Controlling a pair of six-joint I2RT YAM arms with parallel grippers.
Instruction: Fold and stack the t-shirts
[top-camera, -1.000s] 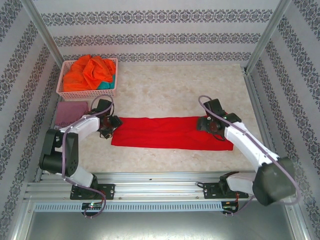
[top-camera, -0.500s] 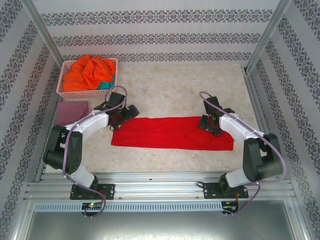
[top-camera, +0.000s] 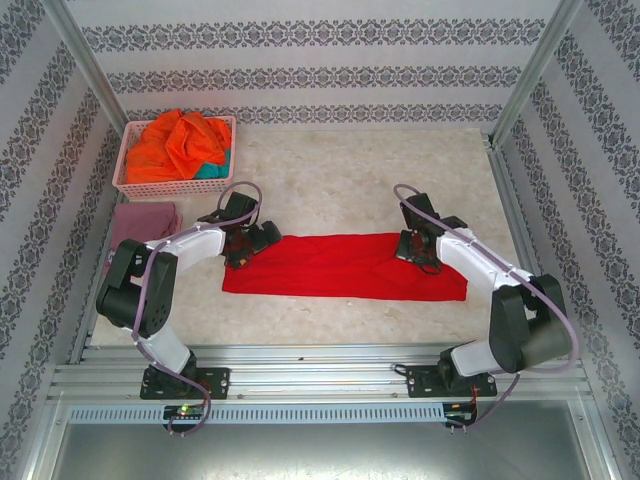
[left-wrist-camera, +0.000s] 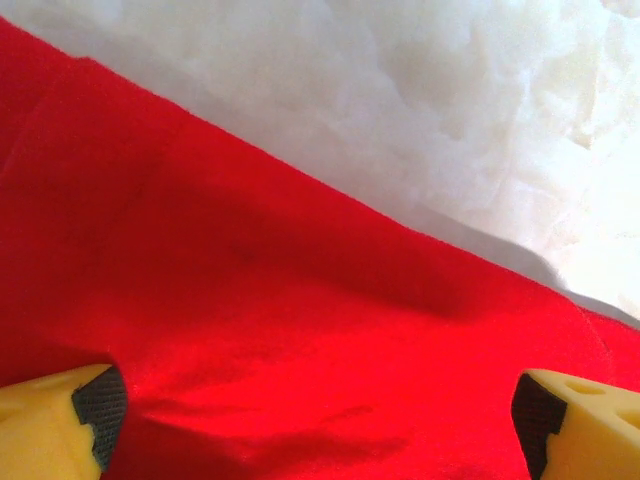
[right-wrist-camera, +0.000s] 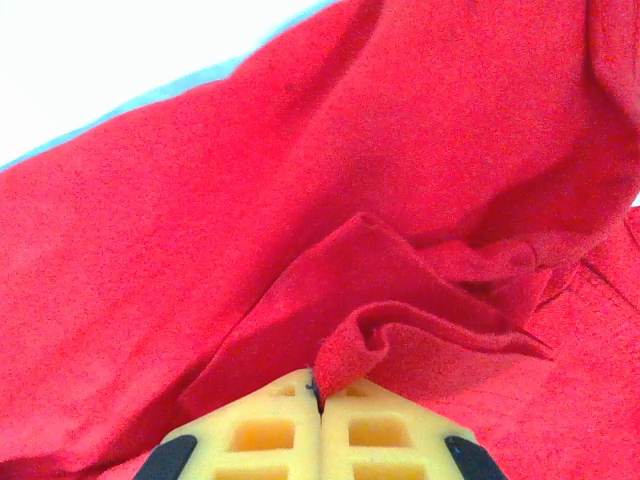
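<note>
Top external view, both arms bent inward over flat red shirt (top-camera: 340, 268), left gripper (left-wrist-camera: 318, 415) spread wide over smooth cloth, right gripper (right-wrist-camera: 320, 392) pinching soft bunched fold.

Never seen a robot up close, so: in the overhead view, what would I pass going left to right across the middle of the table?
maroon t-shirt → left end effector → red t-shirt → right end effector
</note>
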